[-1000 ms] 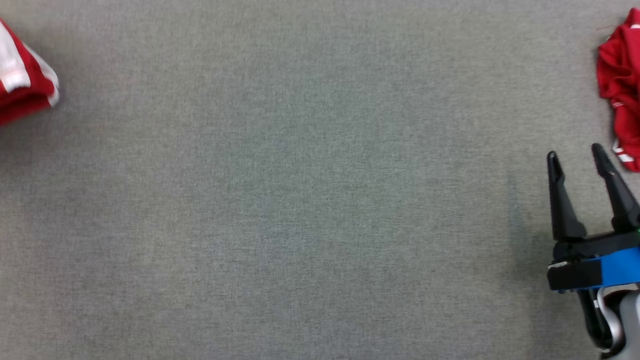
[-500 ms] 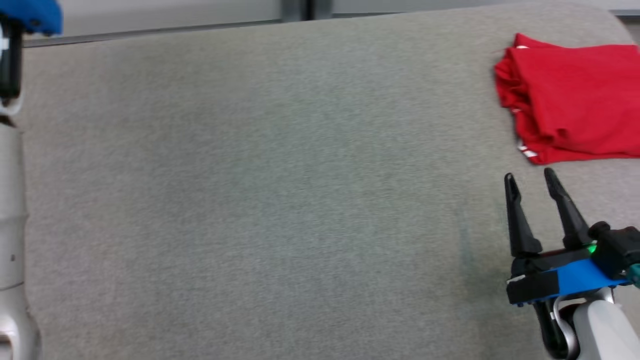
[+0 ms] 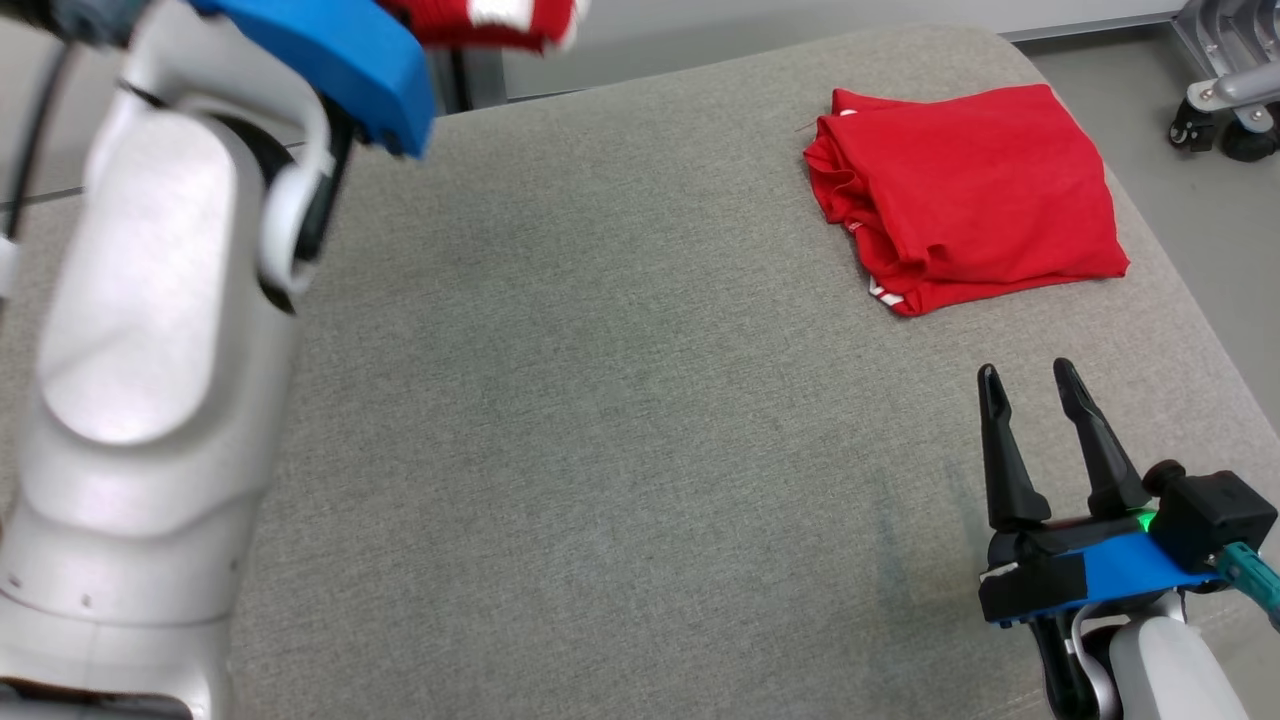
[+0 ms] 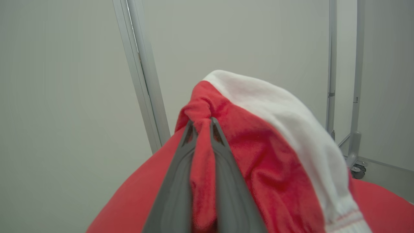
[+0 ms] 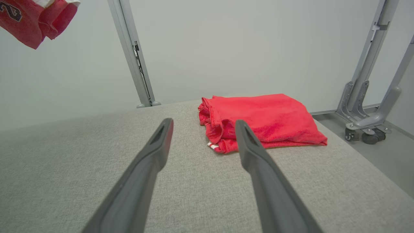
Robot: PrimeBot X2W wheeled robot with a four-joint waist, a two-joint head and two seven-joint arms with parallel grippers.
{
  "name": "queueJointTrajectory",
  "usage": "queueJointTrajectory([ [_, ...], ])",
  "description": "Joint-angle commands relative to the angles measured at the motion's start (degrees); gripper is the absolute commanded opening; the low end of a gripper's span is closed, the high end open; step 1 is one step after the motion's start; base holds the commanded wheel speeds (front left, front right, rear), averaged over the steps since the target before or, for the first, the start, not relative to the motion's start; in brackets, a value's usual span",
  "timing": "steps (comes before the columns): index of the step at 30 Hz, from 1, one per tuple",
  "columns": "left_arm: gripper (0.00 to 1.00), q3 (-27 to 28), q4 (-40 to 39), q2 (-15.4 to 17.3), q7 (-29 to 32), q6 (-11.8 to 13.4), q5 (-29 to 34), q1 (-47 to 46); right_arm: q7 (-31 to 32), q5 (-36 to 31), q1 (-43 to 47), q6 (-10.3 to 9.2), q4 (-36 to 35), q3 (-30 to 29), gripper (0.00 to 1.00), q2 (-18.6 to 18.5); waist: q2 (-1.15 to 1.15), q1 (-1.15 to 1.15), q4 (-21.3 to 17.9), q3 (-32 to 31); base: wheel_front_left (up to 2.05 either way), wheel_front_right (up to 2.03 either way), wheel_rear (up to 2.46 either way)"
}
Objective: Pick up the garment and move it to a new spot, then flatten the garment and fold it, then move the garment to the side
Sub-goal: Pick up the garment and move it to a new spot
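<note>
High beyond the far left of the grey padded table (image 3: 600,420), my left gripper (image 4: 200,124) is pinched tight on a fold of the red garment (image 4: 258,155), which has a broad white band. The cloth bunches over and between both fingers and hangs in the air, off the table top. From the right wrist view it is a red bundle up against the pale wall (image 5: 226,48), well above the table's far edge. My left forearm (image 3: 150,330) stands tall along the table's left side and hides that side's edge in the head view.

My right gripper (image 3: 1025,375) hovers low near the table's right front, fingers spread apart with nothing between them, pointing toward the far side. Ahead of it, apart from the fingertips, a folded red cloth (image 3: 980,190) lies at the far right corner. Its right border is close to the table's rounded edge and its far border is close to the far edge.

Between that folded piece and my left forearm the table top is bare grey fabric, wide from near to far. Off the right edge lies the floor (image 3: 1230,250), and a wheeled metal stand (image 3: 1225,100) sits on it near the corner. A slanted metal post (image 5: 129,55) rises behind the far edge, against the wall.
</note>
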Motion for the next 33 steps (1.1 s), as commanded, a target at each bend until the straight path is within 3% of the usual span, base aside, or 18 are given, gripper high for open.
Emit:
queueJointTrajectory([
  [1,0.00,-0.29,0.04,-0.04,-0.35,0.43,-0.37,1.26,-0.26,0.55,0.77,0.01,0.01,-0.10,1.00,0.41,0.00,0.01,-0.24,-0.18,0.00,0.00,0.00],
  [9,0.00,-2.29,2.60,-3.03,-3.96,2.64,-2.07,14.52,-0.26,0.34,0.73,0.01,0.47,0.23,1.00,1.12,0.00,0.01,-0.36,-0.74,0.00,0.00,0.00],
  [19,0.00,-5.41,8.76,-4.84,-7.82,2.90,-3.09,26.76,-0.27,0.16,1.26,0.01,1.31,1.10,1.00,1.11,0.00,0.01,0.21,-1.39,0.00,0.00,0.00],
  [20,0.38,-5.95,9.48,-4.98,-8.28,3.02,-2.83,27.54,-0.27,0.14,1.34,0.01,1.39,1.07,1.00,1.01,0.00,0.01,0.38,-1.51,0.00,0.00,0.00],
  [21,1.00,-6.18,10.10,-5.25,-8.80,3.18,-2.72,28.21,-0.27,0.06,1.43,0.01,1.45,1.11,1.00,0.97,0.00,0.01,0.54,-1.63,0.00,0.00,0.00],
  [27,1.00,-7.19,11.97,-6.27,-13.55,4.10,-2.37,29.29,-0.27,-0.17,2.17,0.01,2.28,1.51,1.00,0.42,0.00,0.01,1.96,-3.30,0.00,0.00,0.00],
  [33,1.00,-5.31,10.80,-4.68,-18.75,5.80,-2.52,30.20,-0.24,-0.55,3.47,0.01,2.42,1.29,1.00,0.42,0.00,0.01,4.03,-5.37,0.00,0.00,0.00],
])
